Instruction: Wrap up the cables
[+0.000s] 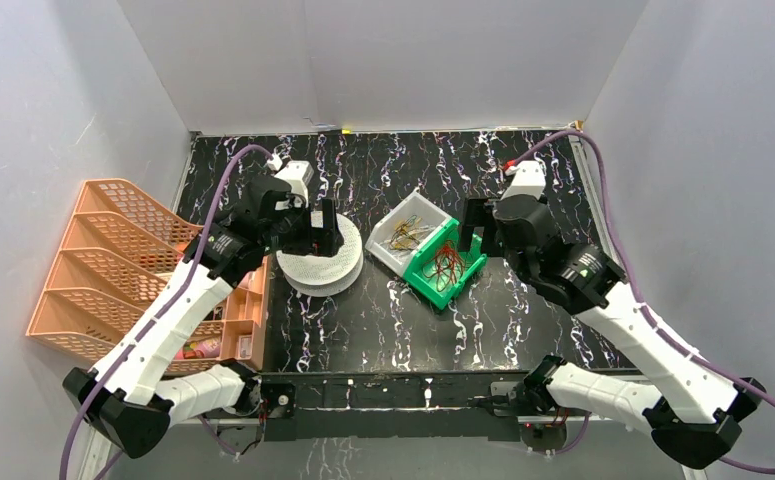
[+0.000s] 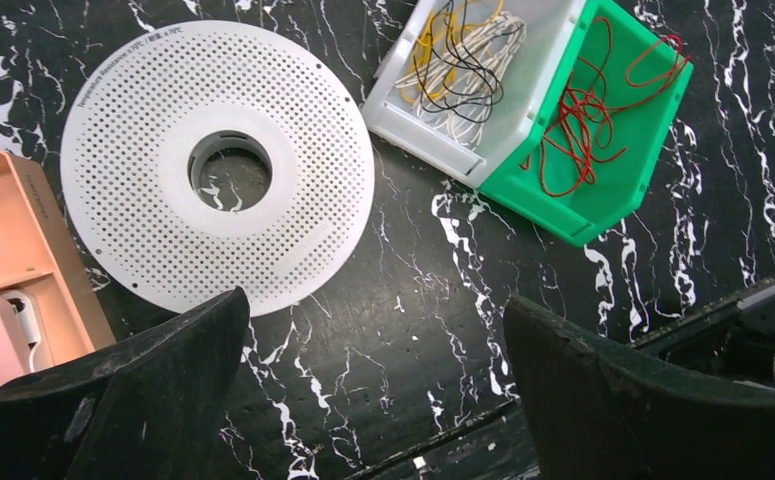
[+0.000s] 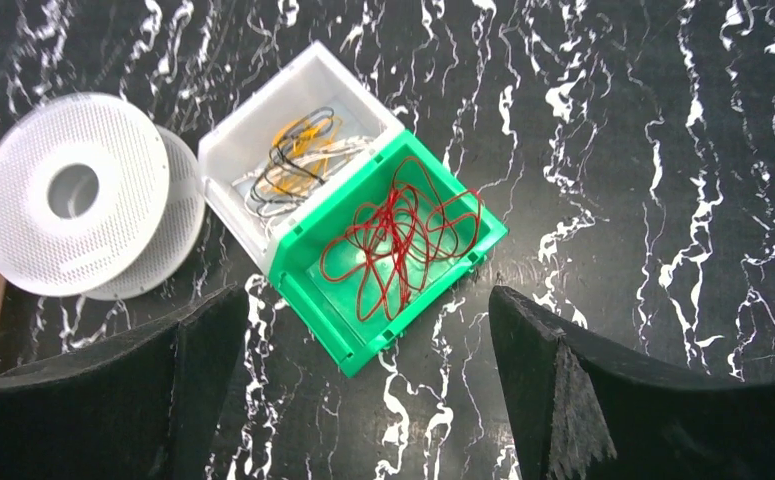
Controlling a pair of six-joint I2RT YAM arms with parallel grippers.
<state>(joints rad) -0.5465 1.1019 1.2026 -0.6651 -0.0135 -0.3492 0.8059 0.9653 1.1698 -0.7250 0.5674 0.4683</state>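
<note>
A: Where are the cables?

B: The thin red cables (image 1: 446, 265) lie as a loose tangle inside the green plastic bin (image 1: 418, 277), mid-surface. In the right wrist view the loops (image 3: 403, 235) spread over most of the bin's floor. One loop rides up near the far-right wall in the left wrist view (image 2: 588, 110).

A: And what sits beside that bin?

B: A white plastic bin (image 1: 383, 246) touches it on the far-left side. It holds a small bundle of yellow, black and whitish wires (image 3: 293, 160). Left of both bins lies a white perforated plastic spool (image 1: 320, 268) with a hollow hub, flat on the black marble-patterned surface (image 1: 383, 320). An orange plastic file rack (image 1: 93, 260) stands at the left edge.

A: The left claw?

B: The left claw (image 1: 313, 228) hangs over the spool. Its own camera shows the two dark fingers (image 2: 133, 400) spread wide, with nothing between them but bare surface and the spool's near rim.

A: The right claw?

B: The right claw (image 1: 475, 235) hovers just right of the green bin, clear of the cables. Its fingers (image 3: 643, 400) are also parted wide and hold nothing. The green bin sits between them and farther out in that view.
</note>
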